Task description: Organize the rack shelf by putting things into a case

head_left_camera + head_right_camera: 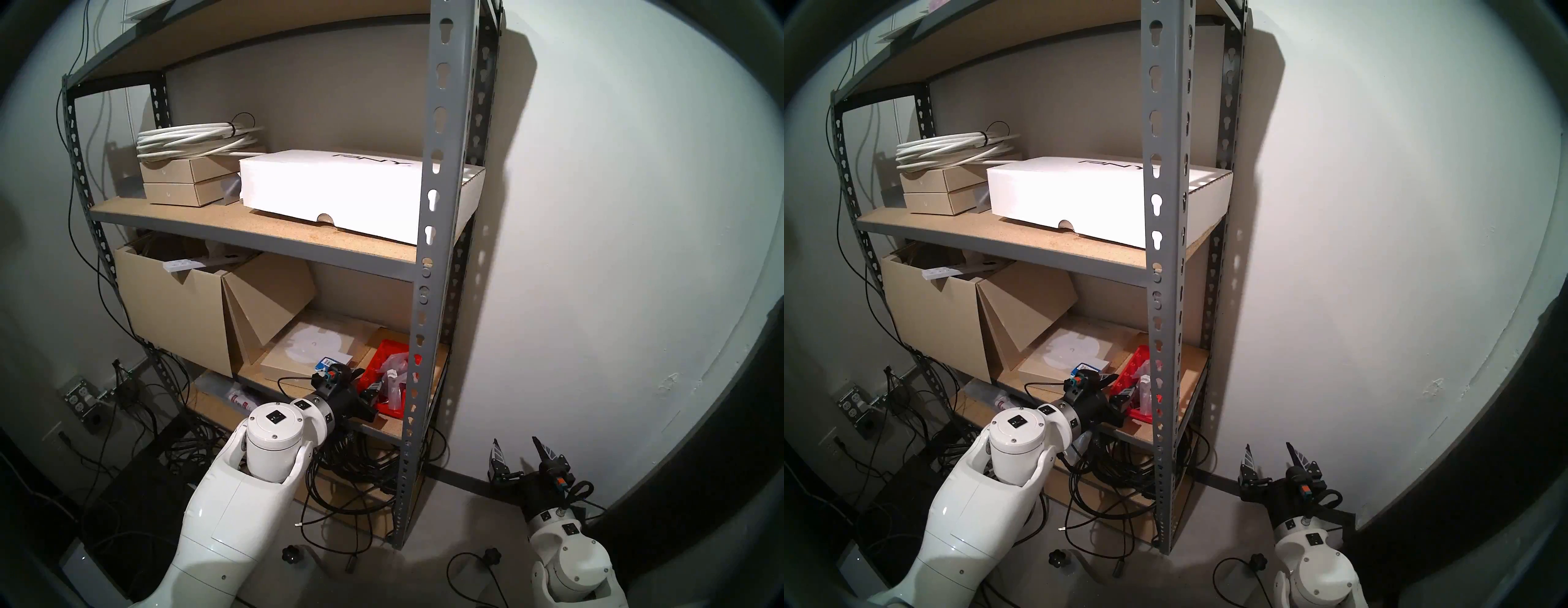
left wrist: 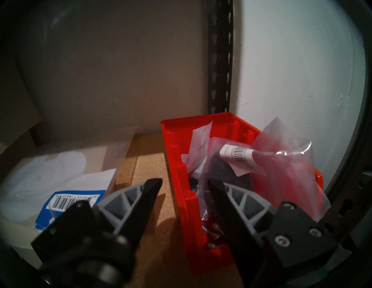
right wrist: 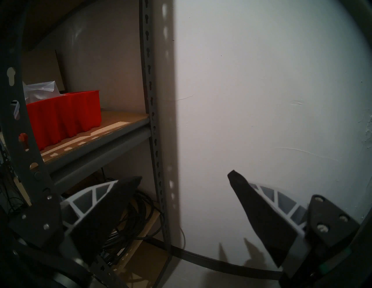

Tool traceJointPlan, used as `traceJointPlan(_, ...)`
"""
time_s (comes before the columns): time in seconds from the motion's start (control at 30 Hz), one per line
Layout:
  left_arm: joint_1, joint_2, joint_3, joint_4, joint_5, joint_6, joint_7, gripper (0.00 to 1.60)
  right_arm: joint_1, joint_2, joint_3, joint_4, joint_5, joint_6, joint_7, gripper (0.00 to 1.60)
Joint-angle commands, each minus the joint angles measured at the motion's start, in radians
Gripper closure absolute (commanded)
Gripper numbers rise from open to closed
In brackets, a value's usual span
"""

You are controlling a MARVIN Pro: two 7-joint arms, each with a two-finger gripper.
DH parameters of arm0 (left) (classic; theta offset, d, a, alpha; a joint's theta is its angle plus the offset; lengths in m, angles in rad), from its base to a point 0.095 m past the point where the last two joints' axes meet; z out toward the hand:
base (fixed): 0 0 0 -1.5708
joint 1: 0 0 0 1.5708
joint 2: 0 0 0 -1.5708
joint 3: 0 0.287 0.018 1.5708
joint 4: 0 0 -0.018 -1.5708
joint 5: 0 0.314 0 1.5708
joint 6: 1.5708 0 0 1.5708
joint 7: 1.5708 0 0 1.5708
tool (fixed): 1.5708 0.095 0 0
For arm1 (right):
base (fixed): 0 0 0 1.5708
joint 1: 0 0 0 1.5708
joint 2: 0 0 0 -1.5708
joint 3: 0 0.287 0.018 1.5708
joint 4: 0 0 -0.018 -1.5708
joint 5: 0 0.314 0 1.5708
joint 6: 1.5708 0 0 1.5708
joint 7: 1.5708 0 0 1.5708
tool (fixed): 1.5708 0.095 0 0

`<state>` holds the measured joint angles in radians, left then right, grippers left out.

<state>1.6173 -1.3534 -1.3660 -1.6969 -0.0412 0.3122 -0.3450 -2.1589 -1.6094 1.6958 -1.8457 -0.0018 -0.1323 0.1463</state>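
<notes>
Straddling the near left wall of the red bin [image 2: 177, 160], the left gripper [image 2: 184, 184] is standing partly open, one finger outside, the other lying against the clear bags [image 2: 261, 160] filling it. Right of the rack shelf [image 1: 441, 212], the right gripper [image 1: 519, 452] is hanging wide open, empty.
</notes>
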Motion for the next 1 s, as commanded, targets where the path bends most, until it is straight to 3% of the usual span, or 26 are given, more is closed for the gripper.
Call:
traceJointPlan(0.0,-0.021,-0.008,0.001,0.006,0.0,-0.017,0.003,0.76,0.001,0.0,0.0,-0.02,0.0,-0.002,0.0,0.0)
traceJointPlan(0.23,-0.03,-0.018,0.005,0.018,0.002,-0.029,0.019,0.89,0.001,0.0,0.0,-0.02,0.0,-0.002,0.0,0.0)
traceJointPlan(0.3,-0.03,-0.02,0.006,0.021,0.002,-0.033,0.024,0.99,0.001,0.0,0.0,-0.02,0.0,-0.002,0.0,0.0)
traceJointPlan(0.43,-0.027,-0.026,0.004,0.025,0.003,-0.052,0.043,1.35,0.001,0.0,0.0,-0.02,0.0,-0.002,0.0,0.0)
traceJointPlan(0.47,-0.027,-0.025,0.004,0.025,0.001,-0.052,0.042,1.55,0.001,0.0,0.0,-0.02,0.0,-0.002,0.0,0.0)
traceJointPlan(0.5,-0.025,-0.027,0.001,0.027,-0.003,-0.058,0.044,1.6,0.001,0.0,0.0,-0.02,0.0,-0.002,0.0,0.0)
traceJointPlan(0.97,0.013,-0.045,-0.05,0.015,-0.075,-0.145,0.047,1.6,0.001,0.0,0.0,-0.019,0.0,-0.002,0.0,0.0)
